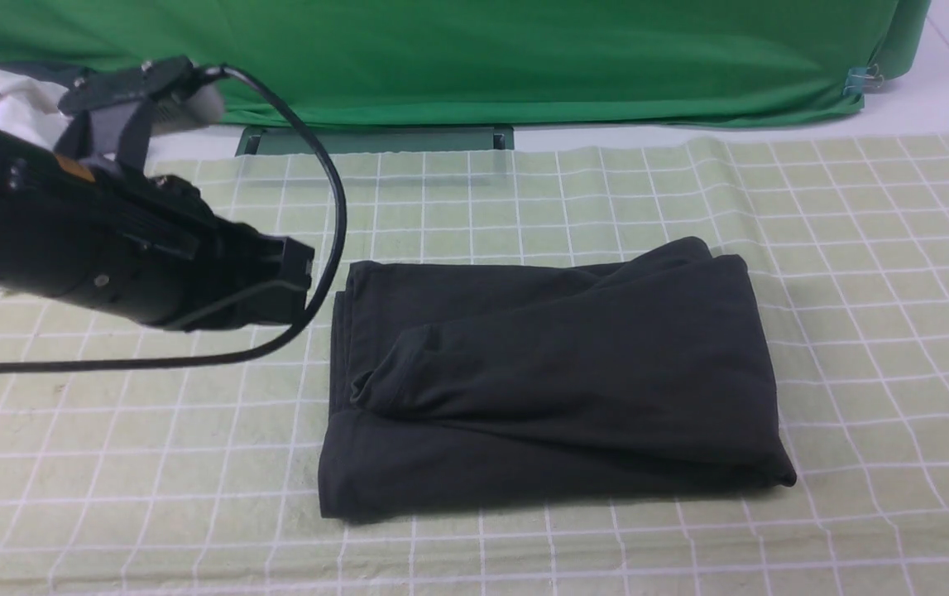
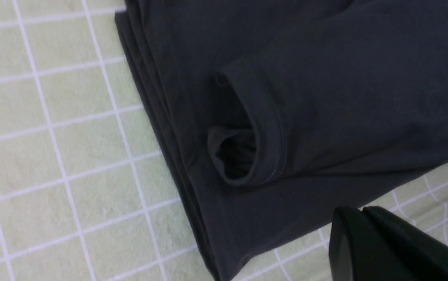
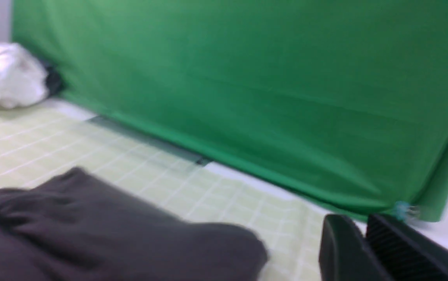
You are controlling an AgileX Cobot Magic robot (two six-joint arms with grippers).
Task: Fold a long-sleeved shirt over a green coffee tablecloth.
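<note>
Shirt [image 1: 590, 356] lies mid-tablecloth [image 1: 879, 356], apparently partly folded; loose end skewed toward nine o'clock. Left: straighten layers, finish compact fold. Left gripper [image 2: 359, 210], at shirt's ten o'clock, jaws together, empty. Right gripper [image 3: 359, 220] empty; cannot tell whether jaws meet.

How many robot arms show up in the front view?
1. The left arm reaches in from the left, above the pale green checked cloth, beside the folded black shirt. The right arm is out of that view.
</note>
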